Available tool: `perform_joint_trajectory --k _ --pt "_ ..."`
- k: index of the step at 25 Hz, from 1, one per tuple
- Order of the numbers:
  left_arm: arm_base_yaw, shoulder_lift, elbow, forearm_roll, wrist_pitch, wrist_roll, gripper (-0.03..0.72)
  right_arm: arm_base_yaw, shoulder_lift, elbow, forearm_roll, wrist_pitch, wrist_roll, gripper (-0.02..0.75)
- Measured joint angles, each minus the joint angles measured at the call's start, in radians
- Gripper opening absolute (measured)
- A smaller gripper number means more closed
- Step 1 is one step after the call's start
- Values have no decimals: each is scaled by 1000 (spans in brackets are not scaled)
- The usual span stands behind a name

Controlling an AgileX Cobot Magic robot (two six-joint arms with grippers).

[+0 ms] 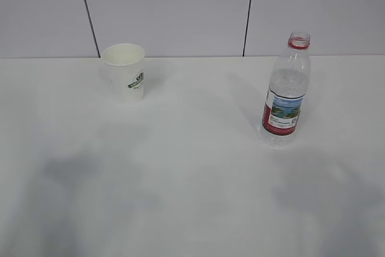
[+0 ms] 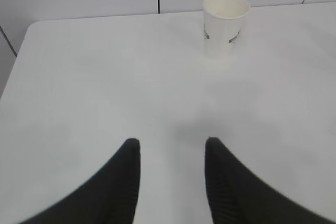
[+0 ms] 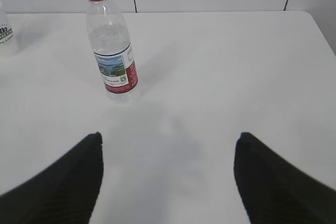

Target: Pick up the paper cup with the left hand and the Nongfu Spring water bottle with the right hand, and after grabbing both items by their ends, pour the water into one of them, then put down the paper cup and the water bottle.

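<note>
The white paper cup (image 1: 124, 70) stands upright at the table's back left, its green-and-black logo facing the camera; the left wrist view shows the paper cup (image 2: 224, 25) far ahead and to the right. My left gripper (image 2: 172, 141) is open and holds nothing, well short of it. At the right stands the capless Nongfu Spring water bottle (image 1: 286, 91), upright with its red neck ring and red label, water inside up to its shoulder. In the right wrist view the bottle (image 3: 111, 45) is ahead and to the left of my right gripper (image 3: 169, 136), which is wide open and empty.
The white table (image 1: 192, 173) carries only the cup and bottle. A white panelled wall (image 1: 180, 4) rises right behind it. The table's left edge (image 2: 16, 61) and right edge (image 3: 325, 35) show in the wrist views. Neither arm appears in the exterior view.
</note>
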Motion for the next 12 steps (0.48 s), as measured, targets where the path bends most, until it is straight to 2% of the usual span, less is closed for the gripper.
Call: perform_joint_trajectory --k 12 --pt "0 141 0 2 -217 0 358 0 144 0 7 -187 1 585"
